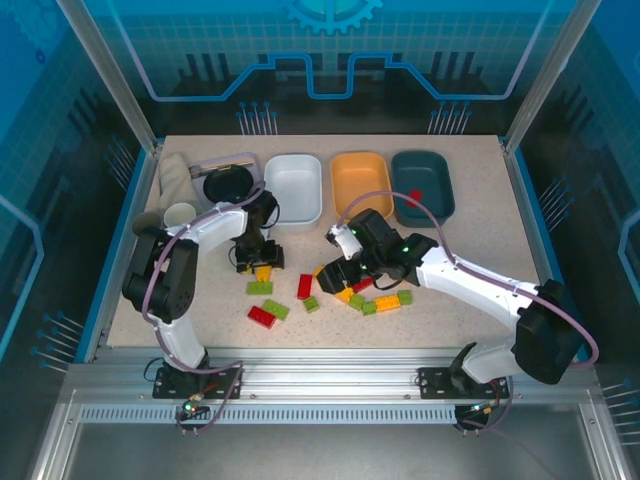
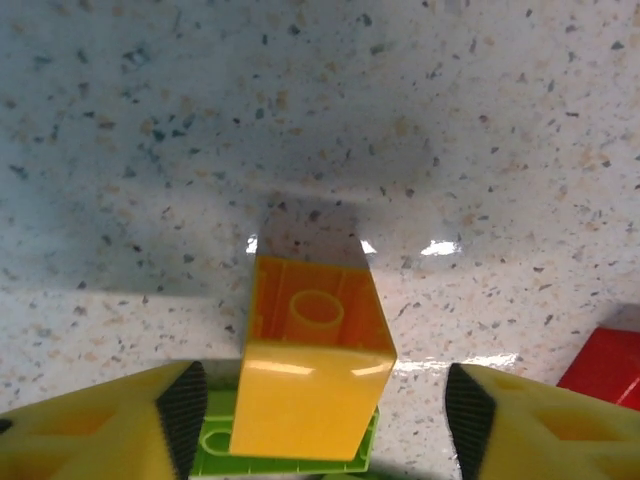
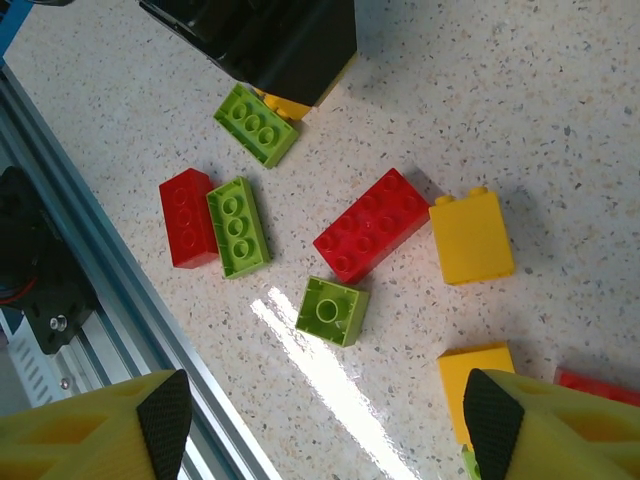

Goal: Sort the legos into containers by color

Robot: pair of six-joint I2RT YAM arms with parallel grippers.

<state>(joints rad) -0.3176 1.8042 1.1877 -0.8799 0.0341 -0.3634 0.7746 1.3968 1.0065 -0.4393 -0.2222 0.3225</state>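
Here the left claw [image 2: 320, 408] hangs spread, a yellow brick [image 2: 312, 360] between its fingers and clear of both pads, resting beside a green brick [image 2: 215, 442]. The right claw [image 3: 330, 415] is spread too and grips nothing. Just ahead of it lie a small green cube [image 3: 332, 311] and a long red brick [image 3: 372, 225]. Well beyond both claws stand the white tub [image 1: 295, 185], the orange tub [image 1: 362, 180] and the teal tub [image 1: 432, 175], which holds a red piece [image 1: 415, 195].
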